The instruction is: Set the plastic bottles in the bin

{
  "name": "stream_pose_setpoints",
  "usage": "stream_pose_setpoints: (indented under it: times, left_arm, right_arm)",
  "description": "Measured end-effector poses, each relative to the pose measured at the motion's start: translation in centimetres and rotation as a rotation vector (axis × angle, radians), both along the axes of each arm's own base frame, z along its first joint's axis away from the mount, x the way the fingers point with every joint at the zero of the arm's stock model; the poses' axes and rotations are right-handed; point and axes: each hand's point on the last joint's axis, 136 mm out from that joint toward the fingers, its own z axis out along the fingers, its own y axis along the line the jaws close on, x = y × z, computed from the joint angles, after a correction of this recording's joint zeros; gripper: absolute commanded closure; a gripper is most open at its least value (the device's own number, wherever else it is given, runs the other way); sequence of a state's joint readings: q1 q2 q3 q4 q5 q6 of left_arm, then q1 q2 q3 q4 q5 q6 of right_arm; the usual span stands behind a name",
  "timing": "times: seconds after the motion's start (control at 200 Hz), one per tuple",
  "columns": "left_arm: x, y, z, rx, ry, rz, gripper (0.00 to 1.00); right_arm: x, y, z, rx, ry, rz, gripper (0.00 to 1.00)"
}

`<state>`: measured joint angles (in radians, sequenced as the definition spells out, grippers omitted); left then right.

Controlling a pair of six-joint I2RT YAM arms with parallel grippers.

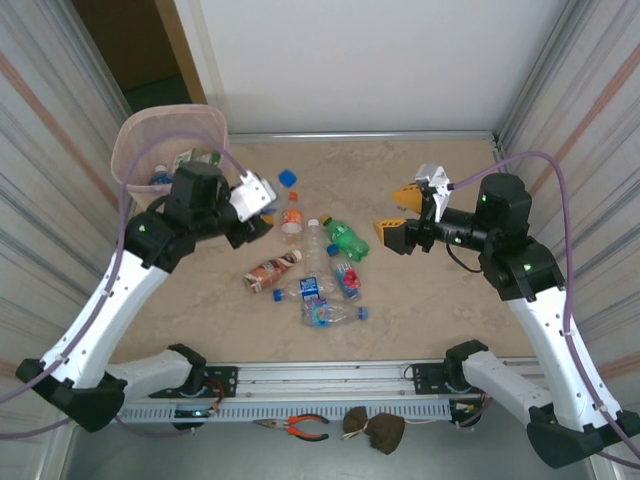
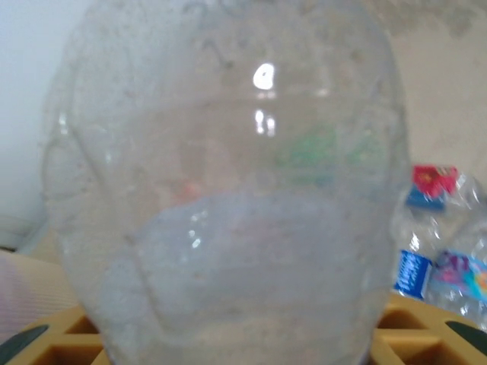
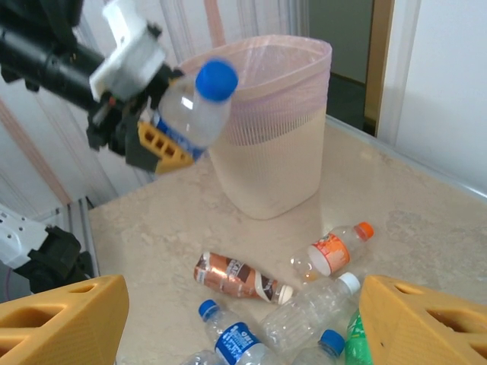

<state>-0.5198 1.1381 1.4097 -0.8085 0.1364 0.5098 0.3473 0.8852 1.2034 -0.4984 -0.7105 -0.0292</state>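
Note:
My left gripper (image 1: 260,210) is shut on a clear plastic bottle (image 1: 278,190) with a blue cap, held above the table just right of the bin (image 1: 140,140). That bottle (image 2: 228,190) sits close up between the yellow fingers (image 2: 415,327) in the left wrist view. The right wrist view has the held bottle (image 3: 194,106) in front of the pink-lined beige bin (image 3: 274,129). Several bottles lie in a heap mid-table: orange-capped (image 1: 292,215), green (image 1: 346,238), brown (image 1: 272,270), blue-labelled (image 1: 311,289). My right gripper (image 1: 398,214) hangs open to the right of the heap, with nothing between its fingers.
A few bottles (image 1: 160,178) lie inside the bin. Corrugated walls close in on both sides and a white wall stands at the back. Pliers (image 1: 298,427) lie below the front rail. Bare table stretches between the heap and the right wall.

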Motion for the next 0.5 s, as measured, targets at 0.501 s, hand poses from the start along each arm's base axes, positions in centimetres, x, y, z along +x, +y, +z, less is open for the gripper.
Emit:
stream_pose_setpoints:
  times: [0.501]
  left_arm:
    - [8.1, 8.3, 6.0, 0.02, 0.019, 0.433, 0.51]
  right_arm:
    - [-0.4, 0.8, 0.8, 0.0, -0.011, 0.028, 0.22]
